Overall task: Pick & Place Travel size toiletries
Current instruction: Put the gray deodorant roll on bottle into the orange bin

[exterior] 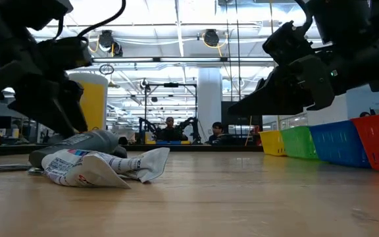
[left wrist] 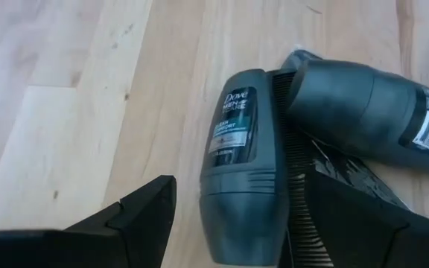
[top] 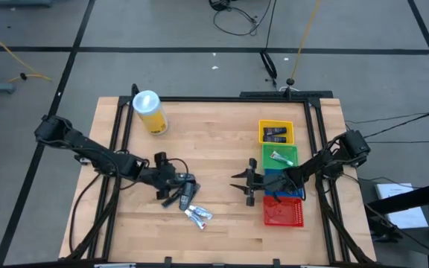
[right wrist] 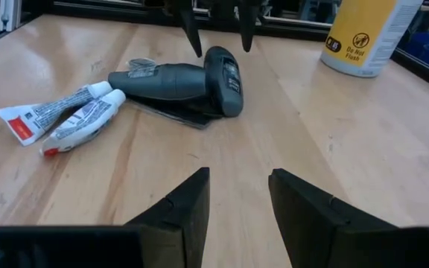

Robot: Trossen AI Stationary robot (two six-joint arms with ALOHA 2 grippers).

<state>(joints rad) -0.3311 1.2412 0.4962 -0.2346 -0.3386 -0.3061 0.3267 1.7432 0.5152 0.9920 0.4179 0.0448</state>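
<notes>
Left gripper straddles the roll-on deodorant, a second bottle touching just beyond it; two small tubes lie beside that pair, well apart from the right gripper.

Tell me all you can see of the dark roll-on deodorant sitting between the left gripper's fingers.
The deodorant is a small dark grey plastic roll-on with a rounded cap and a dark label printed in white, lying flat on its side on the wooden table. It lies between the open fingers of the left gripper, not yet clamped. A second dark grey bottle lies against it, with a black comb partly beneath them. Two white tubes lie just beyond.
</notes>
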